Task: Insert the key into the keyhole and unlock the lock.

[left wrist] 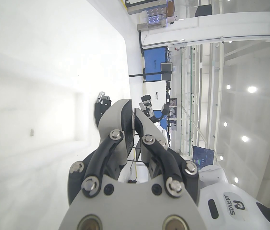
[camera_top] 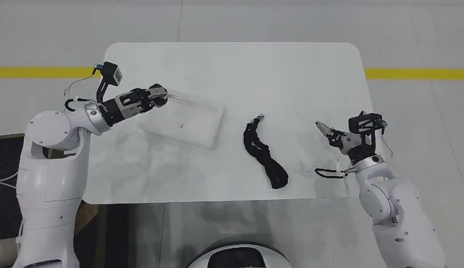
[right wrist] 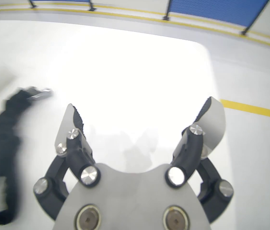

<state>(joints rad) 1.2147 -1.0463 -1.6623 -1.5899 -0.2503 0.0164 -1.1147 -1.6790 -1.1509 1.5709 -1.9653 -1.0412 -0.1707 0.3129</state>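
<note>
A white table with rounded corners stands in front of the two-armed robot. At the table's left side, the left gripper hangs above the far-left corner of a flat white rectangular block that lies on the tabletop. Its two fingers are pressed together on a small, thin silver metal key, clamped between the black pads; from above, the key's tip pokes out toward the middle of the table. Near the table's centre, just to the right of the block but not touching it, a black fabric-covered cable lock lies in a loose curve, with its silver metal end at the far tip, pointing away from the robot. The key and the lock are well apart. Near the table's right edge, the right gripper sits above the bare surface, its fingers spread wide and holding nothing, with the lock off to its left.
</note>
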